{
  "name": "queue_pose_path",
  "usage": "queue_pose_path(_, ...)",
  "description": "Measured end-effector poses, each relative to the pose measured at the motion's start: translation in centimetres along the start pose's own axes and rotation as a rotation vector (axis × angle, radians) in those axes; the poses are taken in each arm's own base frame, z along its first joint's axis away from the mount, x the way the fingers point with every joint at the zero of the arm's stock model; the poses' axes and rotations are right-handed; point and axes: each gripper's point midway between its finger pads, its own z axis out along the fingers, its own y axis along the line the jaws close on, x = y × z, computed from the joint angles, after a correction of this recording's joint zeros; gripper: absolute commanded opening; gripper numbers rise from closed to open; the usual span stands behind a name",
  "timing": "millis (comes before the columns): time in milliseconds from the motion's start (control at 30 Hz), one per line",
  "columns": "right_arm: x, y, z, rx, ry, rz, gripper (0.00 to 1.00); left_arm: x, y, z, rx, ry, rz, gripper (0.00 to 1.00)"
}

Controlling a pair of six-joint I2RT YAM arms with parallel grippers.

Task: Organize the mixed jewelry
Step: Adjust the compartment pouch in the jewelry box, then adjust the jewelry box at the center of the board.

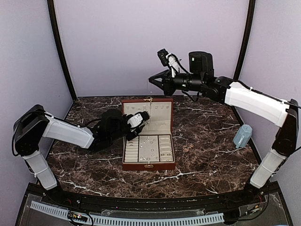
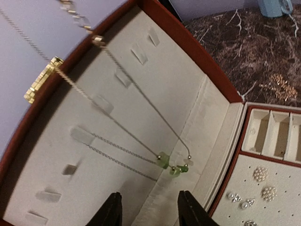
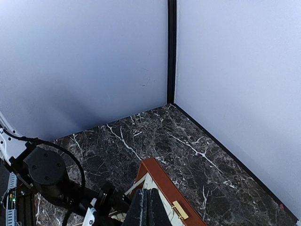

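A thin silvery necklace with green beads (image 2: 171, 165) dangles in front of the cream lining of the open lid (image 2: 169, 70). Its two strands rise past the lid's rim toward my right gripper (image 1: 152, 79), which hovers shut above the reddish-brown box (image 1: 148, 165). In the right wrist view the right gripper (image 3: 146, 194) has its jaws pressed together; the chain there is too fine to see. My left gripper (image 2: 148, 200) stands open just below the beads, touching nothing. Small pearly studs (image 2: 261, 175) sit in the tray.
A second twisted chain (image 2: 117, 153) lies against the lid lining. A pale golden piece (image 2: 277, 87) rests on the marble beside the box. A light blue cup (image 1: 242, 135) stands at the right. Purple walls close in the back and sides.
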Motion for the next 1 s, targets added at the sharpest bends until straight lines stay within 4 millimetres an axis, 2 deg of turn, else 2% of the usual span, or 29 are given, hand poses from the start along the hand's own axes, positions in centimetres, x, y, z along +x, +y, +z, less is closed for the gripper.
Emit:
queue_pose_path(33, -0.4, 0.0, -0.2, 0.003, -0.008, -0.004, 0.0, -1.4, 0.7, -0.6, 0.003, -0.029, -0.029, 0.47)
queue_pose_path(167, -1.3, 0.1, -0.9, 0.014, -0.028, -0.012, 0.0, -5.2, 2.7, -3.1, 0.015, -0.113, -0.112, 0.49)
queue_pose_path(300, -1.2, 0.1, -1.0, 0.014, -0.021, -0.009, 0.0, -6.1, 3.7, -5.0, 0.022, -0.109, -0.204, 0.5)
queue_pose_path(467, -0.9, 0.0, -1.0, 0.021, -0.01, -0.008, 0.0, -5.1, 5.2, -6.7, -0.019, -0.039, -0.401, 0.58)
queue_pose_path(633, -0.8, -0.1, -1.0, 0.024, -0.007, -0.007, 0.0, -3.8, 8.2, -8.2, -0.136, -0.001, -0.664, 0.63)
queue_pose_path(800, -0.7, -0.1, -1.0, 0.027, -0.004, 0.0, 0.0, -1.5, 10.1, -8.1, -0.228, 0.031, -0.859, 0.64)
queue_pose_path(867, -0.7, 0.0, -0.9, 0.026, -0.003, 0.002, 0.0, -0.3, 10.2, -7.4, -0.25, 0.053, -0.906, 0.59)
queue_pose_path(1000, -0.8, 0.2, -0.9, 0.027, -0.003, 0.004, 0.0, 2.0, 9.7, -5.9, -0.274, 0.104, -0.943, 0.42)
